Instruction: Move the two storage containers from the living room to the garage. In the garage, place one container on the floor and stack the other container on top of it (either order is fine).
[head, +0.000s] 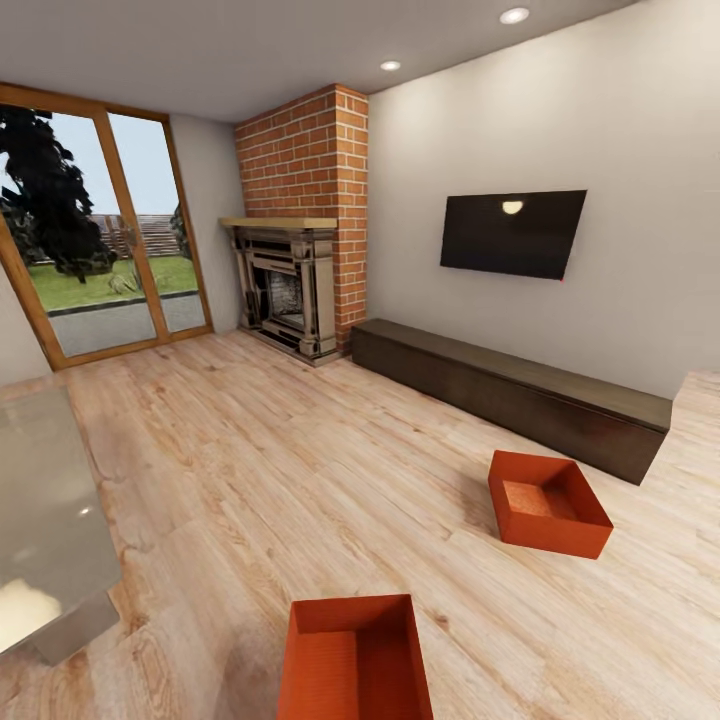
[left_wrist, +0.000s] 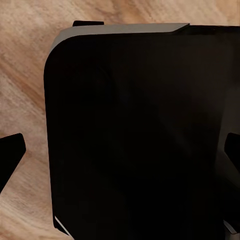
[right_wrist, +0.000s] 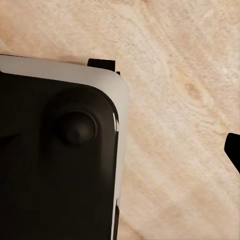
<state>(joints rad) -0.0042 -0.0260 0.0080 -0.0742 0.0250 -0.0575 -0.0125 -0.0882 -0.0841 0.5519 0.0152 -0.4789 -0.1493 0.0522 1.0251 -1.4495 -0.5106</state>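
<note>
Two containers sit on the plank floor (head: 230, 450) of the living room, neither yet picked up. One box (head: 357, 660) lies right at the foot of the head view, close in front of the robot; the other box (head: 548, 502) rests further off to the right, just before the long dark cabinet (head: 510, 392) under the TV (head: 513, 232). Both stand upright and open-topped, well apart from each other (so each looks to need its own trip or its own grasp). A brick fireplace (head: 300, 220) fills the corner, with a glass door (head: 100, 250) to its left.

Each wrist camera looks down past a dark body panel at the wood, so the arms seem tucked low for driving. Of the left hand (left_wrist: 120, 155) and right hand (right_wrist: 235, 150) just dark finger tips show at the edges; I cannot tell how either stands.
</note>
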